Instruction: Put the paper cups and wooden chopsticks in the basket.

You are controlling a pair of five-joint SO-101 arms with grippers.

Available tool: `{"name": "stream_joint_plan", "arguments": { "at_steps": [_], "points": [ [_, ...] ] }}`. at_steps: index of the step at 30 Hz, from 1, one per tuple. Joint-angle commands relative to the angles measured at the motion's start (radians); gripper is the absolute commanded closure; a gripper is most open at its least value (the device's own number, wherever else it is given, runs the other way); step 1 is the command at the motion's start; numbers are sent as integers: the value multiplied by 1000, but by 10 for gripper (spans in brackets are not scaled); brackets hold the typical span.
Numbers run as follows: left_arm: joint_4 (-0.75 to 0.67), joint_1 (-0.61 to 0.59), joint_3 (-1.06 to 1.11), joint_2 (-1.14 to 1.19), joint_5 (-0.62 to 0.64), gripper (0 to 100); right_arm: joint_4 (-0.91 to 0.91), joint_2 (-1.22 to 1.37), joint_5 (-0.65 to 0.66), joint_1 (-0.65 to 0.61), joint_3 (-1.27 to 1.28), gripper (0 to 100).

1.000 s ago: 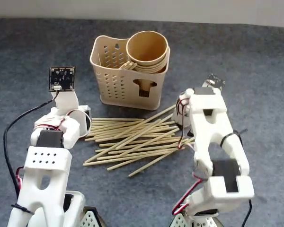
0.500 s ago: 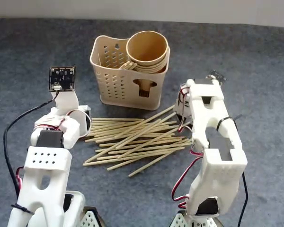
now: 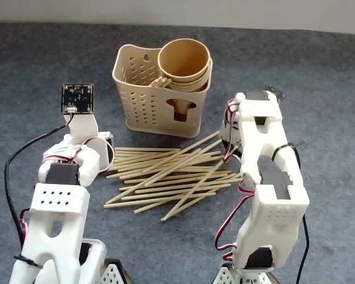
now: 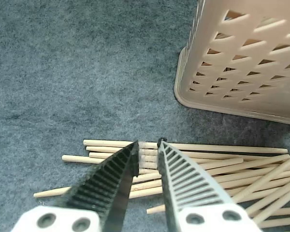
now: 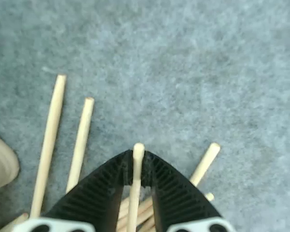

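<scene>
The beige basket (image 3: 143, 112) stands at the back middle with nested paper cups (image 3: 184, 59) and a few chopsticks inside. A loose pile of wooden chopsticks (image 3: 160, 167) lies in front of it. My right gripper (image 5: 137, 153) is at the pile's right end, shut on one chopstick (image 5: 134, 193) near its tip. That stick (image 3: 192, 190) slants across the pile towards the front. My left gripper (image 4: 148, 143) is just over the chopsticks' left ends (image 4: 111, 143), open by a narrow gap, with the basket wall (image 4: 241, 63) close beyond it.
Grey carpet (image 3: 319, 89) covers the table. Bare room lies to the left, right and behind the basket. The two arm bases (image 3: 53, 236) stand at the front edge.
The right arm has stretched towards the back. One chopstick's right end has swung back with its gripper and now crosses the pile. The left arm has kept still.
</scene>
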Motion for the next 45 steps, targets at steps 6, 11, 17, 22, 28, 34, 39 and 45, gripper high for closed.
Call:
{"name": "stream_joint_plan", "arguments": {
  "at_steps": [6,11,17,22,28,34,39,45],
  "points": [
    [-18,-5,-12,-27,2,919,251,-18,-6,2,-245,993],
    [-18,-5,-12,-27,2,919,390,-18,-5,-10,-361,993],
    [-18,-5,-12,-27,2,919,438,-19,-5,-15,-401,993],
    [-18,-5,-12,-27,2,919,438,-56,40,-41,-400,993],
    [-18,-5,-12,-27,2,919,438,-248,109,-133,-398,993],
    [-18,-5,-12,-27,2,919,437,-392,117,-197,-404,993],
    [-18,-5,-12,-27,2,919,437,-506,117,-249,-404,993],
    [-18,-5,-12,-27,2,919,412,-624,118,-323,-409,993]
  ]
}}
